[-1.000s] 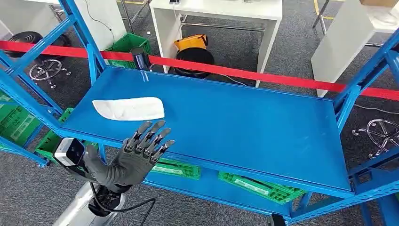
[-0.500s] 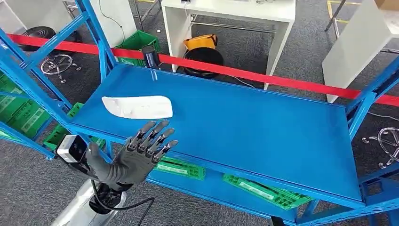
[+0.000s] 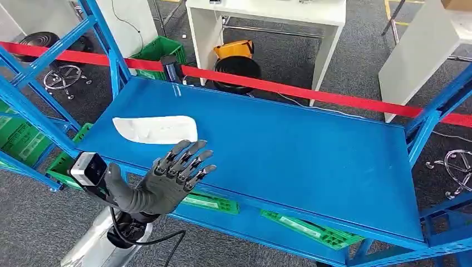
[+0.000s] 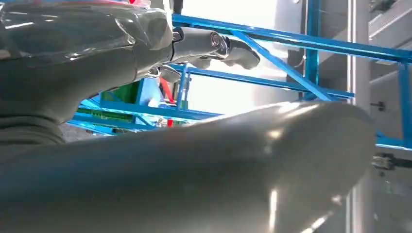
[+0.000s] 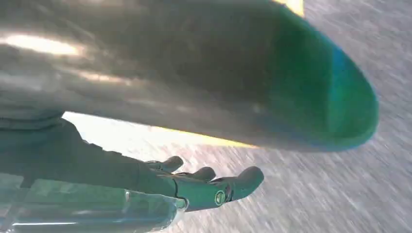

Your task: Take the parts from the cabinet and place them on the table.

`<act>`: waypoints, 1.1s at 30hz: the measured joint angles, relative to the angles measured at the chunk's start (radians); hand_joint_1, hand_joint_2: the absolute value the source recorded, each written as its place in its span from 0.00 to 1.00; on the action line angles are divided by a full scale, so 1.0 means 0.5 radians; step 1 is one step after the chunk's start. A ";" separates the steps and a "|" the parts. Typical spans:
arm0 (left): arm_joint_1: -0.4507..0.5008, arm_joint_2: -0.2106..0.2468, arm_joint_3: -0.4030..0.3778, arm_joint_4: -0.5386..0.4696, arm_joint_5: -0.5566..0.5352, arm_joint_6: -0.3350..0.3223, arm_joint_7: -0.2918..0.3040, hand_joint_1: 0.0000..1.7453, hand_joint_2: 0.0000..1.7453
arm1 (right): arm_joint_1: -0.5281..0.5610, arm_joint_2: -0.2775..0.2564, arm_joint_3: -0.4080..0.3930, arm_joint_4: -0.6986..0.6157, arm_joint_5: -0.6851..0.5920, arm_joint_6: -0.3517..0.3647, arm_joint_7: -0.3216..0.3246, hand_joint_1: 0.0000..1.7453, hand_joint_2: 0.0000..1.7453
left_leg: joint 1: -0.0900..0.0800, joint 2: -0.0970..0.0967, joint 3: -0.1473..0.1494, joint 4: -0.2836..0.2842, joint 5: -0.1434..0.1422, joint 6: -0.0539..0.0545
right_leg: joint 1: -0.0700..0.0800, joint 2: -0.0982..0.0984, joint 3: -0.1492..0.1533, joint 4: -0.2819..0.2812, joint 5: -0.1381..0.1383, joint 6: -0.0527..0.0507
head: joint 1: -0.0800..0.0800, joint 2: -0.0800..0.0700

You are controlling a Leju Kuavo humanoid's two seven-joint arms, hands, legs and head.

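Our left hand (image 3: pixel 167 181) hovers empty, fingers spread, just short of the white part (image 3: pixel 156 129) on the blue shelf (image 3: pixel 289 150). Right hand (image 5: pixel 204 187) empty, fingers loosely extended.

a red tape (image 3: pixel 311 92) stretches across behind the far edge of the scene. beyond it stand a white table (image 3: pixel 267 16), an orange-and-black stool (image 3: pixel 236 58) under it, and a green crate (image 3: pixel 156 53) to the left. grey carpet (image 3: pixel 356 67) covers the floor, with chair bases at far left (image 3: pixel 58 78) and right (image 3: pixel 453 167).
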 joint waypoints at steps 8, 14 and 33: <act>-0.025 -0.021 -0.015 -0.003 0.022 0.007 0.000 0.00 0.00 | 0.039 -0.014 0.014 0.008 0.003 0.011 0.027 0.00 0.00 | 0.009 -0.020 0.081 -0.118 0.010 0.034 | -0.004 -0.001 -0.334 0.608 -0.204 0.016 | 0.009 0.000; -0.013 -0.014 -0.018 -0.005 0.017 0.041 -0.025 0.00 0.00 | 0.050 0.001 0.020 0.011 0.009 -0.049 0.002 0.00 0.00 | -0.001 -0.041 0.083 -0.033 -0.046 -0.033 | -0.025 0.004 -0.086 0.009 0.077 0.067 | 0.007 0.000; 0.052 0.019 0.045 -0.059 -0.021 0.059 -0.057 0.00 0.00 | 0.050 0.014 0.035 0.015 0.030 -0.070 -0.004 0.00 0.00 | 0.016 -0.005 0.084 -0.090 -0.011 0.003 | -0.002 -0.004 0.023 -0.024 -0.027 0.033 | -0.004 0.000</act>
